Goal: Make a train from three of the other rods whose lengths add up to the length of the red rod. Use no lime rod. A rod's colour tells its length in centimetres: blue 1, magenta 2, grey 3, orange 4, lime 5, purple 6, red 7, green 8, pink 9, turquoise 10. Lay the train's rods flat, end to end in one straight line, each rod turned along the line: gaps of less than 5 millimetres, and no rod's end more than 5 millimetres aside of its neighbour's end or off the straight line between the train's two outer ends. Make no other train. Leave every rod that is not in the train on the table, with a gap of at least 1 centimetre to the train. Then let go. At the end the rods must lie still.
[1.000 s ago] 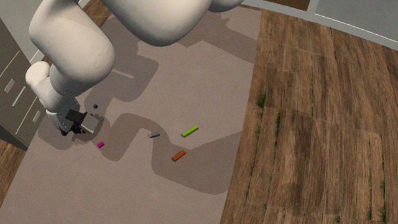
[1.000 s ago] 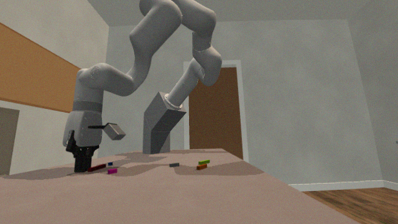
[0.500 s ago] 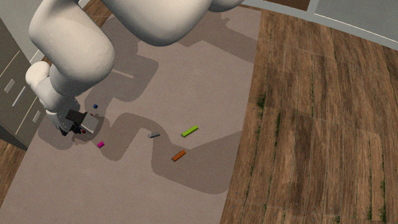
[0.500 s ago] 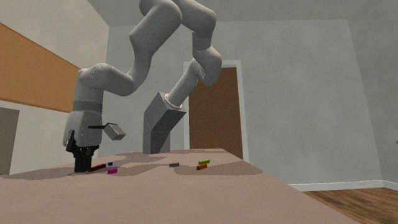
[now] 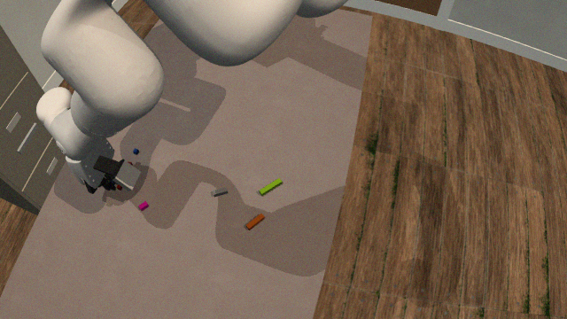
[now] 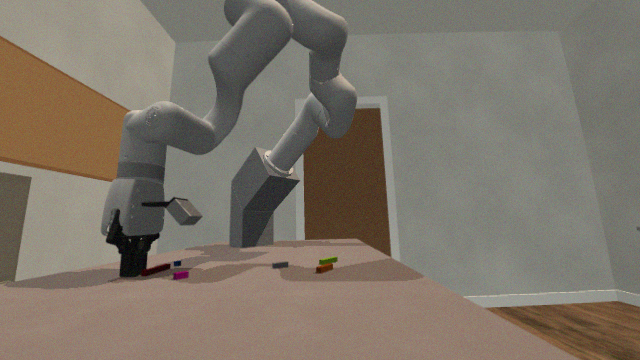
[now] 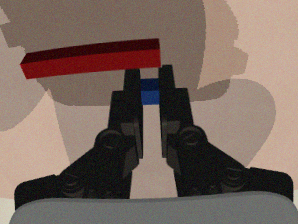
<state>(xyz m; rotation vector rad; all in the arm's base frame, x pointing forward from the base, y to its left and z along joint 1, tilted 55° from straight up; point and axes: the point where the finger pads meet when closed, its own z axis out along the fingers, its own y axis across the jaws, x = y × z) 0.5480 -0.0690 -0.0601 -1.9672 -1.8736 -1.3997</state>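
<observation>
My gripper (image 7: 149, 85) (image 6: 133, 274) is low at the tabletop, shut on a small blue rod (image 7: 150, 97). The red rod (image 7: 95, 61) (image 6: 156, 270) lies just beyond the fingertips in the wrist view; in the top view the arm mostly hides it. A second blue rod (image 5: 135, 151) (image 6: 177, 263) lies apart. A magenta rod (image 5: 143, 206) (image 6: 181, 275) lies near the gripper. A grey rod (image 5: 220, 192) (image 6: 280, 265) lies farther right, and an orange rod (image 5: 255, 221) (image 6: 324, 268) beyond it. These rods lie separate, not end to end.
A lime rod (image 5: 270, 186) (image 6: 328, 260) lies near the orange one. The arm's camera block (image 5: 128, 176) (image 6: 185, 211) sticks out beside the gripper. A drawer cabinet (image 5: 27, 120) stands past the table's left edge.
</observation>
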